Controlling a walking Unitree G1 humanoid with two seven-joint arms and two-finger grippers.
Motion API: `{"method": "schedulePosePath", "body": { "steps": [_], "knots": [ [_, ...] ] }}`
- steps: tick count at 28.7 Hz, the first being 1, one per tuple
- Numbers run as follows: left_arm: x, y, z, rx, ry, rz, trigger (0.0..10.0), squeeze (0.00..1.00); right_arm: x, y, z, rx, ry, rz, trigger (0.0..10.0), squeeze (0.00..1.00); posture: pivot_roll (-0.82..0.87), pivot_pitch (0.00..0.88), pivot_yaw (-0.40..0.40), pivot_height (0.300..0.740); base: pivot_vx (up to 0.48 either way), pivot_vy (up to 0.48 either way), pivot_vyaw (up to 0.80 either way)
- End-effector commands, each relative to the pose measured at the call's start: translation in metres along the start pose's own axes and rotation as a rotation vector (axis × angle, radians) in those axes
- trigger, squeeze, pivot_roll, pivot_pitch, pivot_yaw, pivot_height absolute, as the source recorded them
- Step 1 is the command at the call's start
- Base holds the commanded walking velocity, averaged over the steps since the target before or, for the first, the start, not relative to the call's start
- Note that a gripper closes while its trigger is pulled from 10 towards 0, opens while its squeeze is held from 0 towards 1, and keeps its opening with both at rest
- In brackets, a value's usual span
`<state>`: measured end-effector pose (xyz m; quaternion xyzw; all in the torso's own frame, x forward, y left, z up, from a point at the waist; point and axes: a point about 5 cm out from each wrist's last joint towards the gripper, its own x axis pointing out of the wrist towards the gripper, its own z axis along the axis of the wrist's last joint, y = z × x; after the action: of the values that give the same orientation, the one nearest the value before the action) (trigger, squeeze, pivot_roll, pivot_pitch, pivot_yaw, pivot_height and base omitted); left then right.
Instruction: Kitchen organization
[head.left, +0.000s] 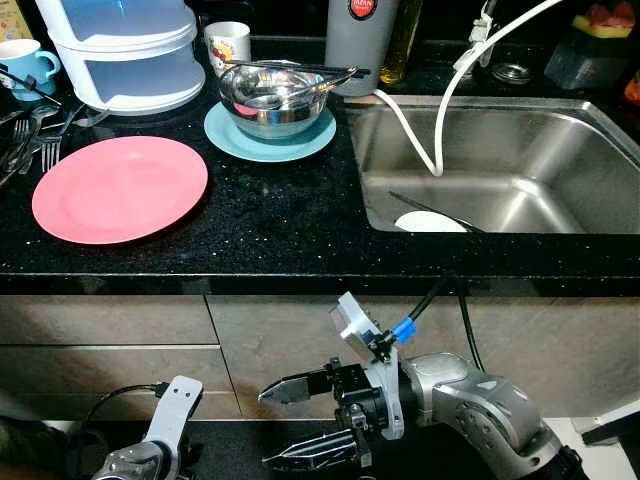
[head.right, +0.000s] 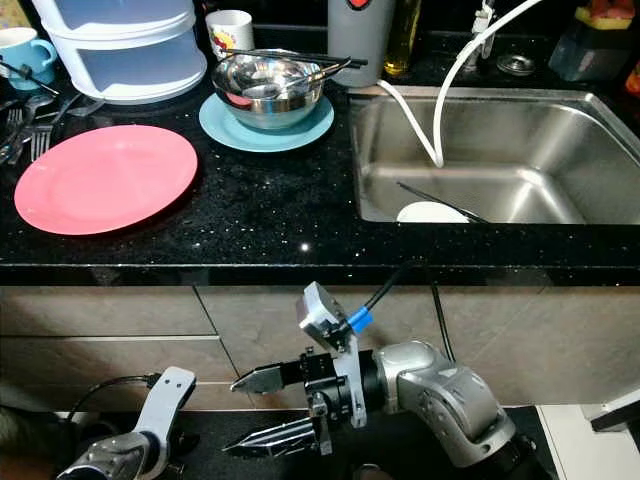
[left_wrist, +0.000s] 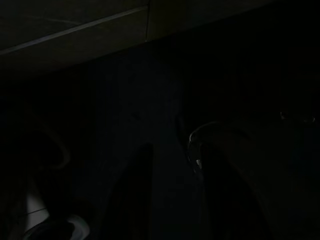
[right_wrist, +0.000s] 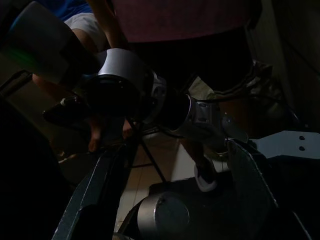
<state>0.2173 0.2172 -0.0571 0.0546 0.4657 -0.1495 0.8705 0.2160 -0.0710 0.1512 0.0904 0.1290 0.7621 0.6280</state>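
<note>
From the head views, the pink plate (head.left: 120, 188) lies on the black counter (head.left: 280, 225) left of the sink (head.left: 500, 160), and the right gripper (head.left: 300, 422) hangs below the counter edge with fingers apart. In the right wrist view the two fingers (right_wrist: 95, 195) stand wide apart with nothing between them. The left wrist view is very dark, so one cannot tell how the left gripper (left_wrist: 172, 195) stands.

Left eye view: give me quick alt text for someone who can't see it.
A black kitchen counter holds a pink plate and a steel bowl on a blue plate, with a steel sink to the right. Below the counter edge, the right gripper hangs open in front of the drawers.
</note>
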Motion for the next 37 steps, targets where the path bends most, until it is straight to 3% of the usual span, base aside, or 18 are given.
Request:
{"method": "schedulePosePath", "body": {
  "steps": [1, 31, 37],
  "knots": [
    [-0.0012, 0.0009, -0.0081, -0.002, 0.030, 0.003, 10.0, 0.00, -0.0013, -0.0003, -0.0018, 0.013, 0.005, 0.003, 10.0, 0.00, 0.06, 0.126, 0.004, 0.740, 0.000, 0.000, 0.00],
    [0.0011, -0.0032, -0.0049, -0.008, 0.019, 0.002, 10.0, 0.00, -0.0051, -0.0064, -0.0049, -0.003, 0.042, -0.042, 10.0, 0.00, 0.03, 0.088, -0.008, 0.740, 0.000, 0.000, 0.00],
    [0.0006, -0.0029, -0.0048, 0.018, 0.031, -0.018, 10.0, 0.00, -0.0028, -0.0083, -0.0043, -0.022, 0.054, -0.084, 10.0, 0.00, -0.03, 0.103, 0.073, 0.740, 0.000, 0.000, 0.00]
  ]
}}
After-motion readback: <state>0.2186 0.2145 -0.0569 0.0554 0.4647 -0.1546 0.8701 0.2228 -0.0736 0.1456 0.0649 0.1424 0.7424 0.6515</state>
